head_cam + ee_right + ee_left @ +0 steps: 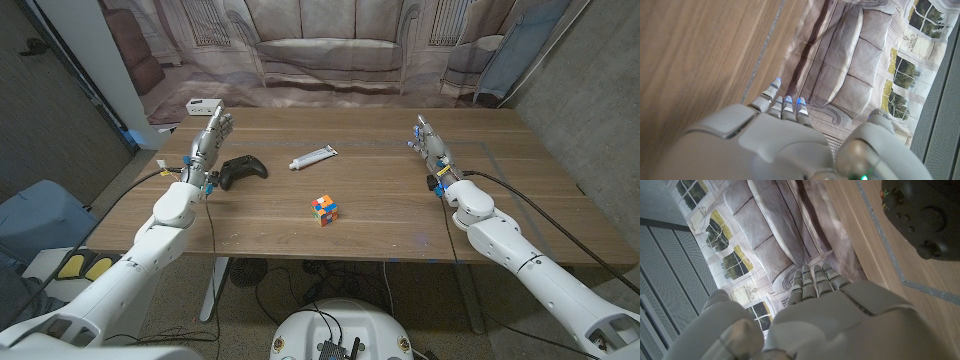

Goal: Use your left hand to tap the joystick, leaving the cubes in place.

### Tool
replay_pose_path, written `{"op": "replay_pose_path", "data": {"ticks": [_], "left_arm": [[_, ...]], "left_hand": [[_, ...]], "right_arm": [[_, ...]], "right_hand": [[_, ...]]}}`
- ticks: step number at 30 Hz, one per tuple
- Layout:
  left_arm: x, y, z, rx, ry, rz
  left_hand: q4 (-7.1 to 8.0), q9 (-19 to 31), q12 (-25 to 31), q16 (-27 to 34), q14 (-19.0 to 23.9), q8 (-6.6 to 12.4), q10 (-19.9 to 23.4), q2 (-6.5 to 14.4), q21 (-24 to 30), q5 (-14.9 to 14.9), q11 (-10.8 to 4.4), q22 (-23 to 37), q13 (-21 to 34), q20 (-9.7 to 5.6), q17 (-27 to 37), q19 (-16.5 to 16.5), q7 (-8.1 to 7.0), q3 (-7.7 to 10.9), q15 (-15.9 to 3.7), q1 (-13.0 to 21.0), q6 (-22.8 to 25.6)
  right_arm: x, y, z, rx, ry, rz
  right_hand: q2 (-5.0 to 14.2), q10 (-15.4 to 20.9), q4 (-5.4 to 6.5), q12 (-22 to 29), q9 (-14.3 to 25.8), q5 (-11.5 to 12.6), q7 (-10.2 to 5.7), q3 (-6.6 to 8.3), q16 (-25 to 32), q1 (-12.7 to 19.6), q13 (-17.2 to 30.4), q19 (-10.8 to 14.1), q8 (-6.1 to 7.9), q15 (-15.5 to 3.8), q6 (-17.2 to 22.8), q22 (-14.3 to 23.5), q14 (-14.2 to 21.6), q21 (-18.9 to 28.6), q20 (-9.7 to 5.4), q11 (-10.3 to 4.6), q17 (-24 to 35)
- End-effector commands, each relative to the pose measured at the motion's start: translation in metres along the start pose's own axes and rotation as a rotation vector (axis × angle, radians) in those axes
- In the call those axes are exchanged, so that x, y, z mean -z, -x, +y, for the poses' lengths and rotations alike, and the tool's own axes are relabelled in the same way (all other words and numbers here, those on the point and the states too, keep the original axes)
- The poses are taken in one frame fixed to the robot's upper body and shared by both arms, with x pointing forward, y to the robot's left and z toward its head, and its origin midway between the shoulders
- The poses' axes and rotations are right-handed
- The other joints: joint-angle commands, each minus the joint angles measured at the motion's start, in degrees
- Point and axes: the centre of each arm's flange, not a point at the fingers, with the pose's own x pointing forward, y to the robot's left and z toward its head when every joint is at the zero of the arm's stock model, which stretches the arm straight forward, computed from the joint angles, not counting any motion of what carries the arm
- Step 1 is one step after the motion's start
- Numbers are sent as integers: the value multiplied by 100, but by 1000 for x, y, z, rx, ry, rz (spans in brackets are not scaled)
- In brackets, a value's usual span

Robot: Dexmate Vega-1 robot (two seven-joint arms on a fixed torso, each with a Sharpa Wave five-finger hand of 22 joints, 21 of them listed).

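Holding nothing, left hand (212, 133) sits at the table's (380, 225) left side, fingers extended and loosely apart. Black joystick controller (242, 170) lies just beside it toward centre, not touching as far as I can tell. White tube (313, 157) farther along, multicoloured cube (322, 209) nearer the front edge. Right hand (430, 143) far right, released, fingers straight, grasping nothing.

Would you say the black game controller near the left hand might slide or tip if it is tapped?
The black game controller lies low on smooth wood, so it probably slides rather than tips. Its rounded grips may let it pivot.
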Motion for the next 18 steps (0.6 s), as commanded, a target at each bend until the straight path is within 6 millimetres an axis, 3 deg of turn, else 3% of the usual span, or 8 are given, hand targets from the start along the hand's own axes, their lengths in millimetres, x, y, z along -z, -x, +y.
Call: {"op": "replay_pose_path", "data": {"ticks": [1, 18], "left_arm": [[1, 6, 22, -43, -40, -8], [10, 4, 41, -66, -123, 15]], "left_hand": [[-59, 32, 41, 31, 92, 6, 90, 15, 39, -22, -30, 24, 9, -11, 24, 82, -12, 14, 5, 38, 82], [-86, 34, 47, 39, 232, 12, 184, 10, 58, -44, -47, 25, 12, 64, 25, 212, -36, 0, -23, 64, 229]], "right_arm": [[2, -1, 4, 9, -9, 0], [-3, -4, 1, 24, 5, 0]], "right_hand": [[53, 35, -23, 16, 8, 26, 30, 16, 1, 30, 15, 23, 37, 27, 58, 12, 62, -7, 20, 27, 5], [78, 121, -36, 26, 8, 26, 55, 21, -10, 49, 16, 53, 41, 36, 101, 13, 92, -16, 15, 38, 3]]}}
